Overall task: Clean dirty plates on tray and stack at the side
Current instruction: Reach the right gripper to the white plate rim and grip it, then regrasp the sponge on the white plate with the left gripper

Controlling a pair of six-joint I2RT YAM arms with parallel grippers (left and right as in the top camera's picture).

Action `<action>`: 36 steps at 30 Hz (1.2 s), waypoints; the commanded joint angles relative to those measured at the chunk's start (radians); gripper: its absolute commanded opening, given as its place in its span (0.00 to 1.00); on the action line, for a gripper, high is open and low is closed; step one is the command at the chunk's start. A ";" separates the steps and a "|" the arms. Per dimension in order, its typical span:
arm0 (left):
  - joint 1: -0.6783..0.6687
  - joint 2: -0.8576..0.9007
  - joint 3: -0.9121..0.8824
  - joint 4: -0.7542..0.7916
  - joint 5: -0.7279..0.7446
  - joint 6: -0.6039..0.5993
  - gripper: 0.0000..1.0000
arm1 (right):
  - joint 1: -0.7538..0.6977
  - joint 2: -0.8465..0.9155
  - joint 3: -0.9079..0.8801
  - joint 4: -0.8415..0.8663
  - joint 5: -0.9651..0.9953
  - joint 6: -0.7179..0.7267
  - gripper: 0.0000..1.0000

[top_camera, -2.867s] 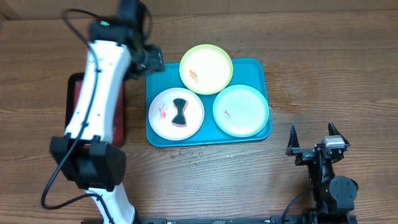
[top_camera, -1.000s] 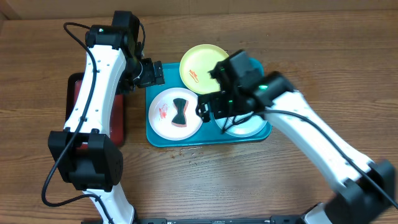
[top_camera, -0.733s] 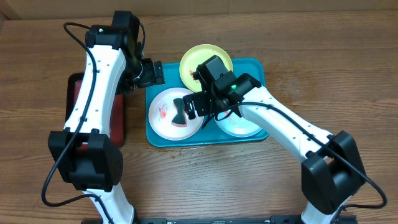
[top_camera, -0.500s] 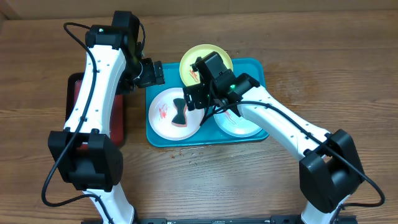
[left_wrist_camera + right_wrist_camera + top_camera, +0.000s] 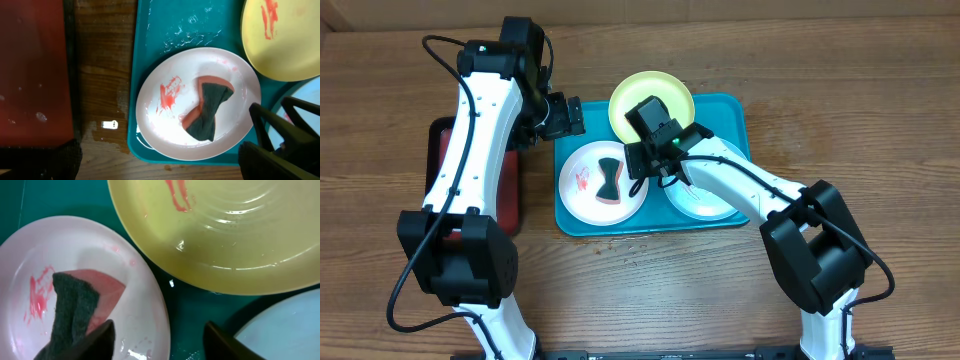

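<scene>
Jaws left and right are both spread, pinching nothing. Teal tray holds three plates: white plate with a scrub sponge on it, yellow-green plate, mint plate.

A wooden table fills the view, its grain running left to right, with a darker stain right of its middle. Near the tabletop's left edge lies a red tray with a black rim, partly hidden in the overhead view. On the bare wood just beside the tray's right edge is a small white reflection of light. A sponge, dark green over red-orange and pinched at the waist like a bow tie, lies on the white plate, toward its right edge.
</scene>
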 commanded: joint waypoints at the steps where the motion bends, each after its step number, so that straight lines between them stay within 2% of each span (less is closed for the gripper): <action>1: -0.008 0.003 -0.001 -0.003 0.018 0.022 1.00 | 0.006 0.033 0.005 0.003 0.003 0.010 0.50; 5: -0.008 0.003 -0.002 0.002 0.054 0.063 1.00 | 0.006 0.042 0.005 -0.013 -0.034 0.010 0.45; 13: -0.008 0.004 -0.003 0.000 0.053 0.064 1.00 | 0.006 0.051 0.005 -0.045 -0.038 0.057 0.43; 20: -0.008 0.004 -0.029 0.014 0.061 0.097 0.99 | 0.008 0.051 0.005 -0.085 -0.039 0.081 0.37; 24: -0.008 0.004 -0.089 0.057 0.137 0.120 0.91 | 0.008 0.051 0.005 -0.087 -0.039 0.104 0.29; 27: -0.011 0.005 -0.148 0.111 0.218 0.171 0.91 | 0.008 0.051 0.005 -0.088 -0.037 0.104 0.25; 28: -0.013 0.005 -0.171 0.134 0.240 0.177 0.90 | 0.008 0.051 0.005 -0.088 -0.037 0.103 0.23; 31: -0.015 0.005 -0.240 0.204 0.281 0.177 0.70 | 0.008 0.051 0.005 -0.088 -0.035 0.104 0.15; 32: -0.018 0.005 -0.266 0.229 0.295 0.177 0.64 | 0.008 0.051 0.005 -0.088 -0.035 0.104 0.15; 36: -0.031 0.005 -0.360 0.333 0.317 0.175 0.51 | 0.008 0.051 0.005 -0.088 -0.035 0.104 0.15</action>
